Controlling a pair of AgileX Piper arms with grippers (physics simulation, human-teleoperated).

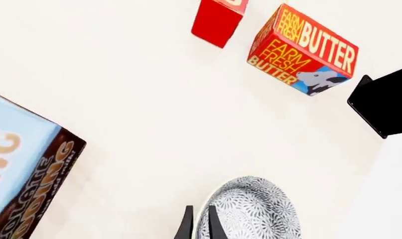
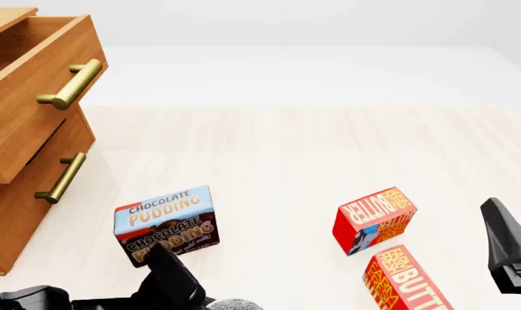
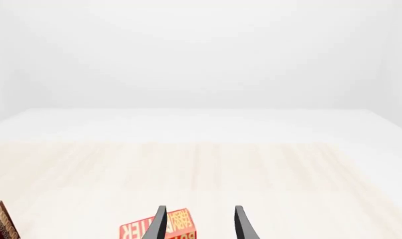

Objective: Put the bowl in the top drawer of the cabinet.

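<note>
The cabinet (image 2: 23, 148) stands at the far left of the pale wooden table (image 2: 269, 155), its top drawer (image 2: 32, 84) pulled out toward the near side above the lower drawer (image 2: 36, 187), each with a brass bar handle. Near it, toward the near left, sits the chocolate pudding box (image 2: 167, 223). Two butter boxes lie at the near right, one farther (image 2: 374, 219), one nearer (image 2: 407, 281).

The left gripper (image 1: 199, 224) is at the near edge, just on the near side of the pudding box. Its two fingers stand narrowly apart, pinching the rim of the bowl (image 1: 254, 209), which sits just right of the gripper at the near edge.

The right gripper (image 3: 198, 224) hangs at the near right, fingers moderately apart with nothing between them, touching nothing, to the right of the nearer butter box.
</note>
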